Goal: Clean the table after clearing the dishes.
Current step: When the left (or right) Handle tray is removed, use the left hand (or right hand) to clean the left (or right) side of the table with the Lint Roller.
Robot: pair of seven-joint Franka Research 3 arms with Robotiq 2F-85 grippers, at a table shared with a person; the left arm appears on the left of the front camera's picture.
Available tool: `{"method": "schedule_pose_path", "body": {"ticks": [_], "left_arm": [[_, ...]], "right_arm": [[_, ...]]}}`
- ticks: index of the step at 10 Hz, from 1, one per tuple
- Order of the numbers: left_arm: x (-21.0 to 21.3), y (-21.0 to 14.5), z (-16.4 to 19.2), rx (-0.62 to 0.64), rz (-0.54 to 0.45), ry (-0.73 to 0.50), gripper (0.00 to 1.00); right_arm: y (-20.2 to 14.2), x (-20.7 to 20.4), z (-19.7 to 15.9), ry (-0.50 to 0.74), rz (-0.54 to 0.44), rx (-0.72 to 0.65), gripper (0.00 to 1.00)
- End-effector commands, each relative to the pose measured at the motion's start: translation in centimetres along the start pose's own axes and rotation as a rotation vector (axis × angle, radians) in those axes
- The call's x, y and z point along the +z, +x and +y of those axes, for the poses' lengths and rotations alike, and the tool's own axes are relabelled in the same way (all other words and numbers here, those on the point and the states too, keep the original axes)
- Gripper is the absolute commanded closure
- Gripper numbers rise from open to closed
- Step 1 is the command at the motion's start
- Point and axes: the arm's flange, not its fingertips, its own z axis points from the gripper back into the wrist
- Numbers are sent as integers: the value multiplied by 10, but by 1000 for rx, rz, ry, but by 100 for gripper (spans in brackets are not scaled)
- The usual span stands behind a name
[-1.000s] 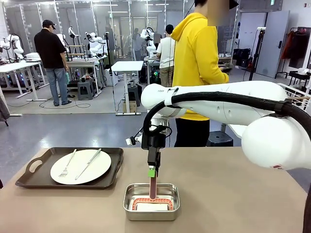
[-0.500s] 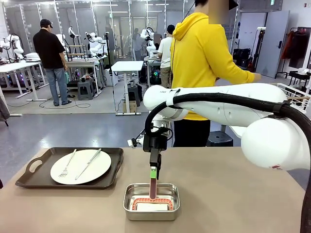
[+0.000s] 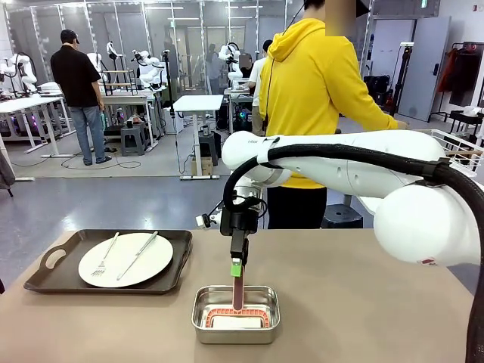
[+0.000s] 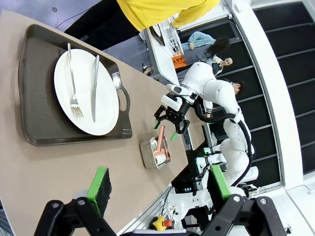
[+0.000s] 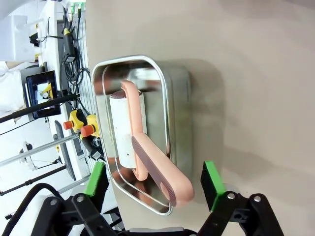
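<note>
- Lab hall bkgd w/ other benches. Person in yellow hoodie (image 3: 310,91) stands at far side of table (image 3: 363,302), which has a matte tan-brown top.
- Tray (image 3: 180,257): dk brown, rect., cut-out handles. Sits on table's left part in front view.
- Plate (image 3: 159,261): round, white, lies in tray. Fork (image 3: 104,255) & knife (image 3: 141,255) lie side by side on it, not touching.
- Steel pan (image 3: 199,308): small, rect., on table nr robot's edge. It is just right of tray, w/ gap between them.
- Roller (image 3: 238,291): white roll, pink frame & handle. Roll lies in pan and handle rises out of it.
- Right gripper (image 3: 237,266): arm reaches across middle and gripper points down over pan. Right wrist view has green pads (image 5: 96,178) spread wide w/ handle end between them, gap on either side, not clamped.
- Left gripper (image 4: 158,183): fingers apart, nothing between. Left wrist view looks past it to tray & pan.
</note>
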Motion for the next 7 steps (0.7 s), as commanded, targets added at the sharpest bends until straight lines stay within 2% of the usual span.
{"method": "schedule_pose_path", "body": {"ticks": [1,2,3,4,5,6,7], "left_arm": [[3,-2,-2,-2,-1,-4,0],[3,-2,-2,-2,-1,-4,0],[3,-2,-2,-2,-1,-4,0],[3,-2,-2,-2,-1,-4,0],[3,-2,-2,-2,-1,-4,0],[3,-2,-2,-2,-1,-4,0],[3,-2,-2,-2,-1,-4,0]], "right_arm": [[8,8,-3,9,22,11,15],[8,8,-3,12,21,11,26],[7,9,-3,15,18,10,32],[7,10,-3,19,12,15,44],[7,11,-2,20,14,17,51],[7,12,-1,26,15,18,63],[7,13,0,26,16,18,70]]}}
